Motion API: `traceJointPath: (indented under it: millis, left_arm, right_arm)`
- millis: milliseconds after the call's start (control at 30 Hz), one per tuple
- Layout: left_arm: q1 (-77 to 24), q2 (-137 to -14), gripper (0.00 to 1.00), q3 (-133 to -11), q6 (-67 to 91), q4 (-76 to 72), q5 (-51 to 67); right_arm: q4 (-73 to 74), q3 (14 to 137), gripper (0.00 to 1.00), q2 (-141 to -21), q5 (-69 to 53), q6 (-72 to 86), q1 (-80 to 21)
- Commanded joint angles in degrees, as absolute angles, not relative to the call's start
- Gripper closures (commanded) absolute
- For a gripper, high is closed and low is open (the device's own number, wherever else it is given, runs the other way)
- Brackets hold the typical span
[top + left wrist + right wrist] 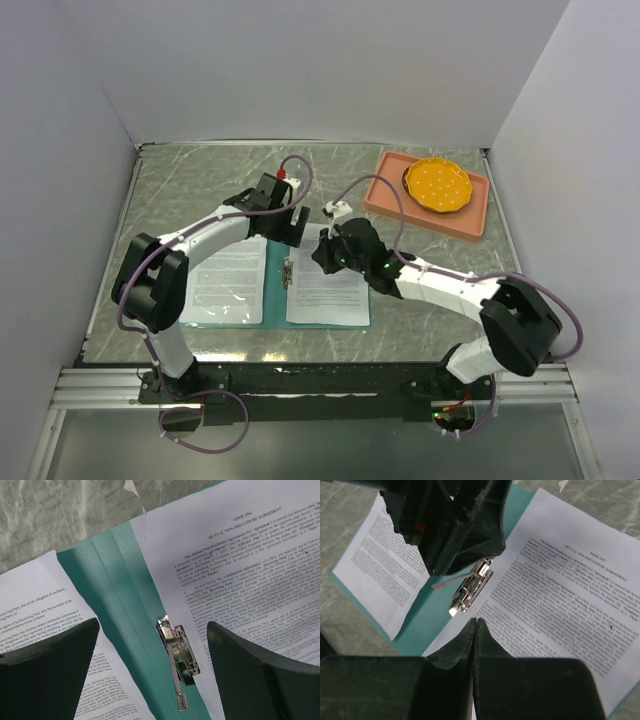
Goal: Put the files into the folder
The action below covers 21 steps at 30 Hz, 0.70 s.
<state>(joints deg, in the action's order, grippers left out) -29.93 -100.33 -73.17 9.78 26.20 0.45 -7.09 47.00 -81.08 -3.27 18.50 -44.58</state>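
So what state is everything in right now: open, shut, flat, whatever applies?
Folder: open, lying flat.
Left sheet: flat on the folder's left half.
Right sheet: flat on the right half.
Metal clip: at the spine; clamping unclear.
Left end effector: open, empty, over the clip.
Right end effector: shut, empty.
Plate: resting in the tray.

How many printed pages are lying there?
2. The left sheet lies on the left half of the open folder; the right sheet on its right half, beside the metal clip. Others underneath could be hidden.
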Motion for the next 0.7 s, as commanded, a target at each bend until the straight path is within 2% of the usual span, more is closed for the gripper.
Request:
traceJointPath:
  millis: [0,233,667]
  left_arm:
    - [-30.8,-101.6,0.04,-73.3,12.7,19.4,-4.5]
    - [-30.8,-106.3,0.04,-75.9,12.7,18.6,-3.3]
    - [-30.8,-110.1,0.04,-76.1,13.1,17.8,-2.3]
  right_arm:
    - [-21.5,45.4,1.00,-84.1,1.2,14.6,-45.9]
    - [-35.4,42.9,1.00,-88.8,4.7,12.6,-48.1]
    - [-43.2,44.7,1.00,-96.7,2.9,13.6,-50.2]
